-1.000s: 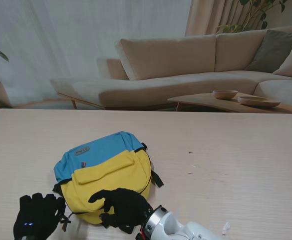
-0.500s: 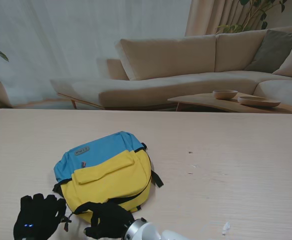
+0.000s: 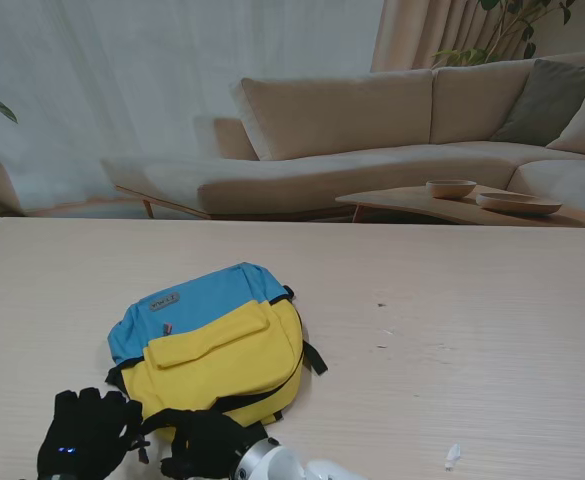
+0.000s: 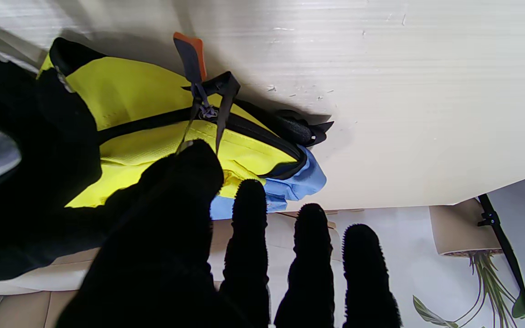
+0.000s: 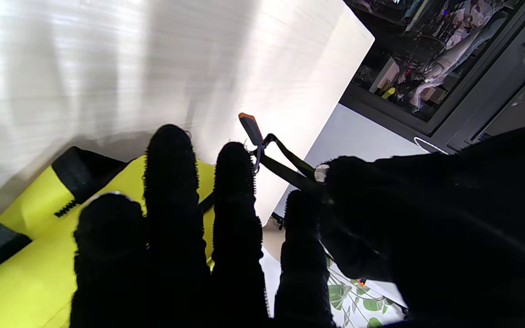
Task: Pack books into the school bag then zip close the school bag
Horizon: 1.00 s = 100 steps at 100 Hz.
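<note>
The blue and yellow school bag (image 3: 212, 345) lies flat on the worktop (image 3: 452, 300), its black zip line running round the yellow front. At the bag's nearest edge, the left hand (image 3: 82, 440) sits just left of it, fingers (image 4: 306, 255) spread; whether its thumb pinches the zipper pull strap (image 4: 208, 98) I cannot tell. The right hand (image 3: 202, 445) rests against the bag's near edge, fingers (image 5: 171, 191) extended over the yellow fabric, holding nothing.

School bag (image 3: 210, 346): blue top, yellow front with flap pocket, black trim. Lies flat on the table, left of centre, near me. Black zip pull strap (image 4: 208, 98) with orange tab at near edge.
</note>
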Tool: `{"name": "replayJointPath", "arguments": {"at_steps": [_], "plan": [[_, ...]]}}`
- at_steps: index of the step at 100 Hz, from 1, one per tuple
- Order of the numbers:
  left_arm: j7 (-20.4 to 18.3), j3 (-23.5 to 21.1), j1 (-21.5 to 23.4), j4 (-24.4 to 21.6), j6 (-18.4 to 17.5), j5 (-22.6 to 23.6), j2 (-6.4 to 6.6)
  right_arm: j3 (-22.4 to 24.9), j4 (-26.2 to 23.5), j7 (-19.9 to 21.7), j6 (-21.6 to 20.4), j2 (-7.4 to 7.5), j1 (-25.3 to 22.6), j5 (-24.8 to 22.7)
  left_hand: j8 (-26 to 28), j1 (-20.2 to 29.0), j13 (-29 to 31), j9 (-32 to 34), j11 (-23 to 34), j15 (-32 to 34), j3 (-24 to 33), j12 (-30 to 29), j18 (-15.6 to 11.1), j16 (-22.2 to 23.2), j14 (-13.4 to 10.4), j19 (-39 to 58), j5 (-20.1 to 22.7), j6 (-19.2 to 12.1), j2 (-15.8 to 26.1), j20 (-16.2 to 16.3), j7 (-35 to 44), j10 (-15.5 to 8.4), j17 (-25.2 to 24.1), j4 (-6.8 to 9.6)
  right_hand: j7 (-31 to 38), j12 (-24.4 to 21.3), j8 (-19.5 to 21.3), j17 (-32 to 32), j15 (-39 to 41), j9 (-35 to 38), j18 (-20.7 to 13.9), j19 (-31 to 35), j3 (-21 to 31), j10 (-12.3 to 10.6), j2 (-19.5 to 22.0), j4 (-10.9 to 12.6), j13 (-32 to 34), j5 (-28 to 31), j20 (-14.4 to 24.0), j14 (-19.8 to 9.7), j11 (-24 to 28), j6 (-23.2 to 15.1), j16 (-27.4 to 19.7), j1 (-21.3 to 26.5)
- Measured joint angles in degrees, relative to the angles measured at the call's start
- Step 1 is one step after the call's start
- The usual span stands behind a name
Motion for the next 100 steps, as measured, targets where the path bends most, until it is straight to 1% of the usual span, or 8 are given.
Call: {"name": "replayJointPath", "arguments": {"at_steps": [12,17,30,33,51,76,90,100], "plan": [[0.4,-0.4,0.1,0.0,-0.7,-0.5,0.00,-0.8,0.7,0.0,0.0,-0.25,0.6,0.2,0.0,0.0,0.0,0.0,0.0,0.0,0.0,0.0,0.0,0.0,0.0,0.0,0.0,0.0,0.0,0.0,0.0,0.0,0.0,0.00,-0.1,0.0,0.0,0.0,0.0,0.0,0.1,0.0,0.0,0.0,0.0,0.0,0.0,0.4,0.0,0.0,0.0,0.0,0.0,0.0],[0.5,-0.7,0.1,0.0,-1.1,-0.7,0.00,-1.1,1.1,-0.1,0.0,-0.46,0.7,0.3,0.0,0.0,0.0,0.0,0.0,0.0,0.0,0.0,0.0,0.0,0.0,0.0,0.0,0.0,0.0,0.0,0.0,0.0,0.0,0.00,0.1,0.0,0.0,0.0,0.0,0.0,0.1,0.0,0.0,0.0,0.0,-1.5,0.0,0.6,0.0,0.1,0.0,0.0,0.0,0.0],[0.5,-1.2,0.4,0.0,-2.1,-1.0,0.00,-1.9,1.9,-0.4,0.2,-1.04,1.1,0.4,0.0,0.0,0.0,0.0,0.0,0.0,0.0,0.0,0.0,0.0,0.0,0.0,0.0,0.0,0.0,0.0,0.0,0.0,0.0,0.00,0.3,0.0,0.0,-0.1,0.0,0.0,0.1,0.0,0.0,0.0,-0.6,-1.5,0.0,0.9,0.0,0.1,0.0,0.0,0.0,0.0],[0.5,-1.3,0.4,0.0,-2.2,-1.0,0.00,-2.1,2.1,-0.5,0.3,-1.17,1.3,0.4,0.0,0.0,0.0,0.0,0.0,0.0,0.0,-0.1,0.0,0.0,0.0,0.0,0.0,0.3,0.0,0.0,0.0,0.0,0.0,0.00,0.3,0.0,-0.1,-0.2,0.0,0.0,0.1,0.0,0.0,0.0,-0.6,-2.3,0.0,0.9,0.0,0.1,0.0,-0.1,0.0,0.0],[0.2,-1.5,0.6,0.0,-2.6,-1.1,0.02,-2.6,3.0,-1.1,0.7,-1.90,1.5,0.6,0.6,0.1,0.0,0.0,0.0,0.0,0.0,-0.5,0.0,0.0,0.0,0.0,0.0,0.6,0.0,0.0,0.0,0.0,0.0,0.00,0.4,0.0,-0.2,-0.5,0.0,0.0,0.1,0.0,0.0,0.0,-0.7,-2.3,0.0,1.0,0.0,0.1,0.0,-0.2,0.0,0.0],[-2.2,-2.4,0.5,-0.3,-5.4,-2.4,0.19,-2.7,4.0,-1.8,0.7,-2.41,1.5,1.4,0.7,0.1,0.0,0.0,0.0,0.0,0.0,-0.6,0.0,0.0,0.0,0.0,0.0,1.3,0.0,-0.2,0.0,0.0,0.0,0.00,0.5,0.0,-0.2,-0.5,0.0,0.0,0.4,0.0,0.7,0.0,-2.3,-3.8,0.0,0.8,0.0,0.2,0.0,-0.2,0.0,2.3],[-1.3,-2.4,0.5,-0.2,-5.8,-2.8,0.23,-2.7,4.1,-2.0,0.5,-2.49,1.6,1.7,0.7,0.0,0.0,0.0,0.0,-0.1,0.0,-0.7,0.0,0.0,0.0,0.0,1.7,1.3,-1.0,-0.6,-0.6,0.0,0.0,0.00,1.6,0.0,0.4,-0.5,0.0,1.7,0.6,0.0,1.3,0.0,-4.3,-5.3,0.0,5.6,0.0,0.3,0.1,-0.9,0.0,3.6],[-1.0,-2.4,0.4,-0.1,-5.8,-4.1,0.23,-2.6,4.2,-2.0,0.1,-2.50,1.7,1.8,0.7,0.0,0.0,0.0,0.0,-0.1,0.0,-1.2,0.0,0.0,0.0,0.0,1.8,1.3,-1.1,-0.6,-0.4,0.0,0.0,0.00,3.0,-0.2,2.9,-0.5,0.5,2.9,0.6,0.0,1.4,0.0,-5.3,-6.8,0.0,10.8,0.0,0.4,0.1,-0.6,0.0,3.6]]}}
